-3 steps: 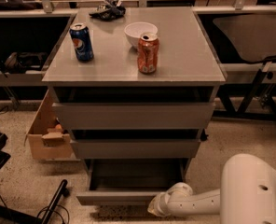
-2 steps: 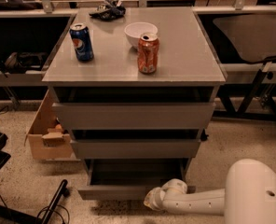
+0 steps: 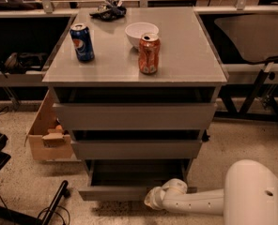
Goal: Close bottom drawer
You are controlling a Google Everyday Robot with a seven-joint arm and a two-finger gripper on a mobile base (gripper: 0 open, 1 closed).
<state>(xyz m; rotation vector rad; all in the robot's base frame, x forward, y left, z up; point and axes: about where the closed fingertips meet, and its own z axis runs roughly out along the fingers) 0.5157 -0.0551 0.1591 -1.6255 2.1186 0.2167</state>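
The grey cabinet (image 3: pixel 186 55) has three handle-less drawers. The bottom drawer (image 3: pixel 113 192) is the lowest and slimmest; it stands pulled out, with its grey tray (image 3: pixel 139 175) showing behind the front panel. The middle drawer (image 3: pixel 136 149) and top drawer (image 3: pixel 134 116) each sit a little proud of the frame. My gripper (image 3: pixel 153 200) is at the end of the white arm (image 3: pixel 200 201). The arm reaches in from the lower right, low near the floor. The gripper is at the right part of the bottom drawer's front panel.
On the cabinet top stand a blue can (image 3: pixel 82 42), an orange can (image 3: pixel 149 53), a white bowl (image 3: pixel 140 33) and a dark bundle (image 3: pixel 108 11). A cardboard box (image 3: pixel 45 135) sits on the floor at the left, with black equipment (image 3: pixel 54 205) below it. A black table frame (image 3: pixel 261 88) stands at the right.
My gripper has moved forward, pushing the bottom drawer's front. The drawer's front panel looks slightly further in than a second ago.
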